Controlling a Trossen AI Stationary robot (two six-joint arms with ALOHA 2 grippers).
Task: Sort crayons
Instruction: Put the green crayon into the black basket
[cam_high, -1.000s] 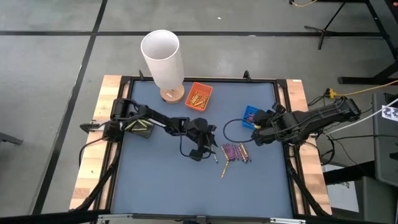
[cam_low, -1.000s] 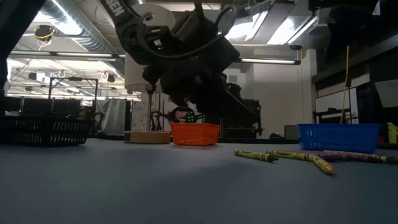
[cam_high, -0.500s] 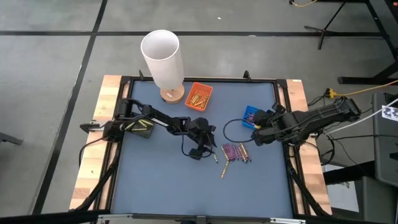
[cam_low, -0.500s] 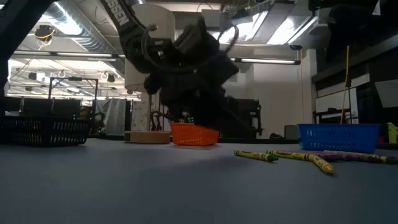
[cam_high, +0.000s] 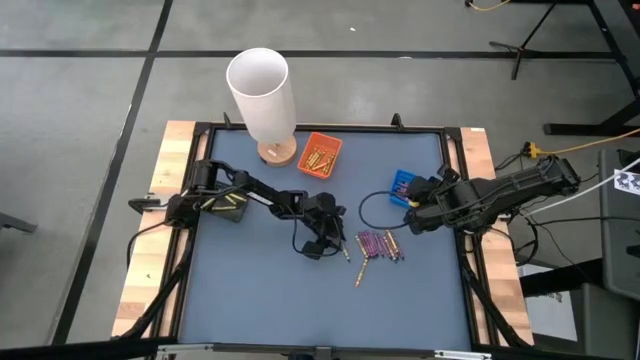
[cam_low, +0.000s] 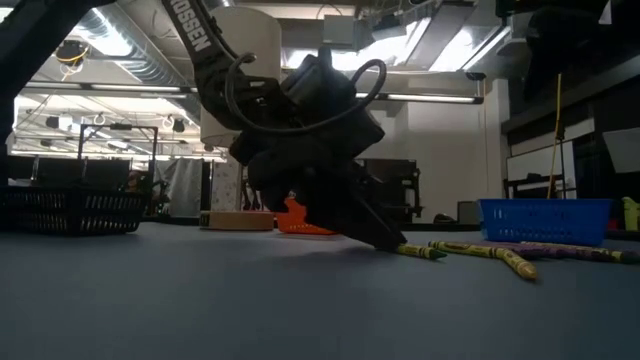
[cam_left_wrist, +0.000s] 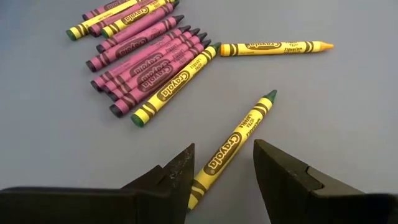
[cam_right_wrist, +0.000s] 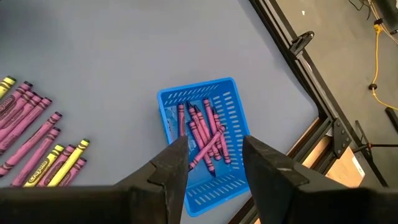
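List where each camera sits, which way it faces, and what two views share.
High view: overhead, straight down; both arms over the table.
Low view: table height, level; left gripper at the crayons.
Left wrist: open fingers straddle a yellow crayon.
Right wrist: open right gripper above the blue basket.
Shared: the purple crayons, also seen from overhead.

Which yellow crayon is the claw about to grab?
The lone yellow crayon lying between the open left gripper's fingers, apart from the crayon pile.
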